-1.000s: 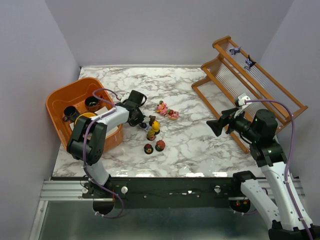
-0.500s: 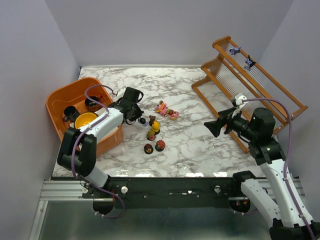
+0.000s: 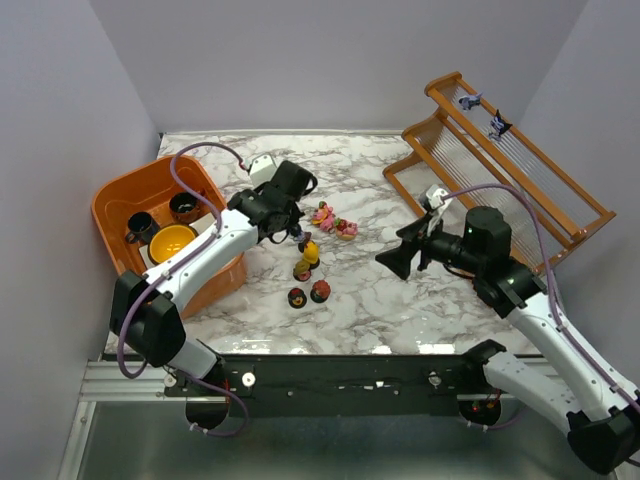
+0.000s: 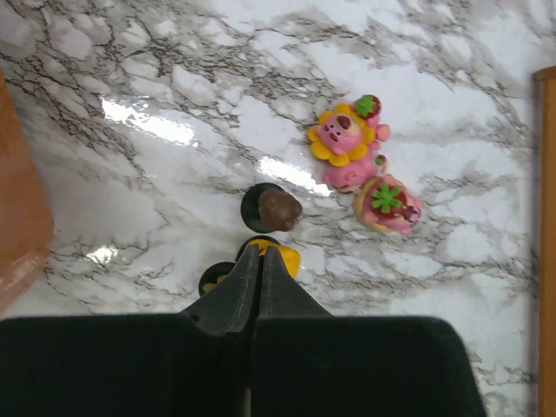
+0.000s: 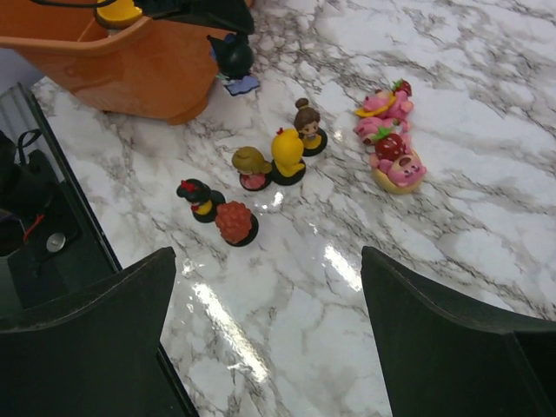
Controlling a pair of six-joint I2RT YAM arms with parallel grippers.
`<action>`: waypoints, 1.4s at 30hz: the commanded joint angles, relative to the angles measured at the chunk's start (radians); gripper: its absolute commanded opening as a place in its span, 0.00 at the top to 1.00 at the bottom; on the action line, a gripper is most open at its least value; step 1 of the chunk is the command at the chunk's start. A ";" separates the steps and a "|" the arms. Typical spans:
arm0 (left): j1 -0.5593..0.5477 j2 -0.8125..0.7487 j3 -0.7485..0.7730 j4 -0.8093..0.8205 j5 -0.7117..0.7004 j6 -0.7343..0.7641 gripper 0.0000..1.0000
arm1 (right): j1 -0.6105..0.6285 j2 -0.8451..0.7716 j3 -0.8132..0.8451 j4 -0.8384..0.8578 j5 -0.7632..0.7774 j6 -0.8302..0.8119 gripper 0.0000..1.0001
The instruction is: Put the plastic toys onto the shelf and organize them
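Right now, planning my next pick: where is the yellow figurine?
Top view, mid-table: the yellow figurine stands beside the brown-haired figurine, near-left of the pink toys.

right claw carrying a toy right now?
No, the right claw stands wide open with nothing between its fingers, and the toys sit on the marble table beneath it.

The desk (image 3: 380, 300) has a smooth, glossy marble-patterned top that throws bright glare. The toys (image 4: 347, 143) are shiny moulded plastic. The shelf (image 3: 500, 165) is orange-brown wood with thin pale rods. The tub (image 5: 130, 69) is smooth orange plastic, and the fingers (image 4: 239, 287) are matt black.
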 commanded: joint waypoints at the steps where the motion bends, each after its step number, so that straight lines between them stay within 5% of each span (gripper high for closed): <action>1: -0.079 0.011 0.125 -0.205 -0.145 -0.113 0.98 | 0.160 0.043 -0.008 0.209 0.173 0.051 0.08; 8: -0.175 0.052 0.232 -0.323 -0.147 -0.184 0.97 | 0.381 0.117 -0.083 0.497 0.375 0.045 0.13; 19: -0.255 0.043 0.246 -0.349 -0.139 -0.242 0.96 | 0.519 0.302 -0.131 0.833 0.451 0.008 0.20; 42: -0.284 -0.009 0.211 -0.363 -0.095 -0.296 0.96 | 0.574 0.526 -0.129 0.976 0.587 -0.007 0.38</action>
